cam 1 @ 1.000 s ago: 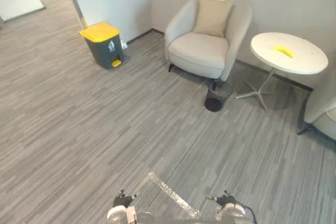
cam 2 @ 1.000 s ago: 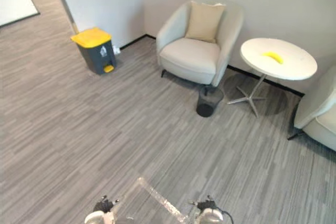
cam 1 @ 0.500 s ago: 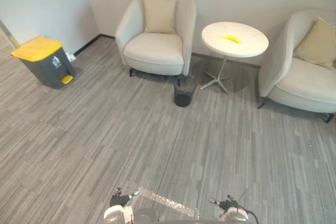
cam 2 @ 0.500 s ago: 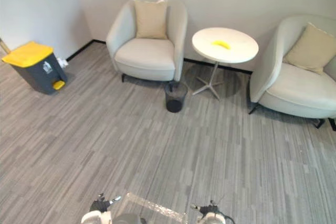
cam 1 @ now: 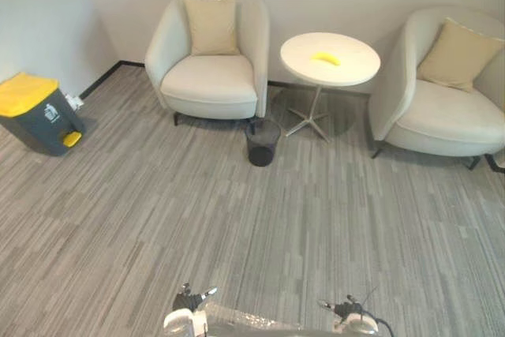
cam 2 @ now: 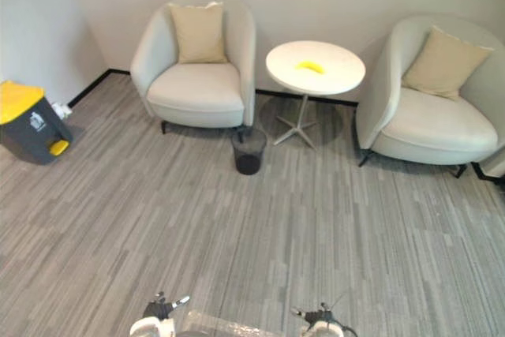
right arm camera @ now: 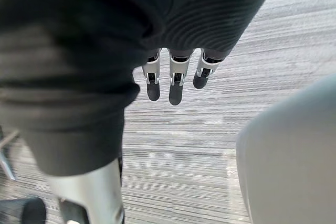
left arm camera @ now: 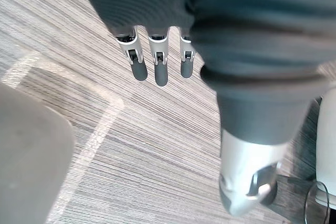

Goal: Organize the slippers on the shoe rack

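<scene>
As your arms hang over the grey floor [cam 1: 237,219], left hand [left arm camera: 157,64] and right hand [right arm camera: 176,80] are empty, fingers straight, slightly apart. Where the slippers sit, you cannot tell.

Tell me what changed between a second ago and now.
The camera swung to the robot's right; nothing itself moved. The grey bin with a yellow lid now sits at the view's left edge, and a second cream armchair has come into sight. The first cream armchair, round white table, yellow banana and black wastebasket kept their places. Left hand and right hand hang open, empty.
</scene>
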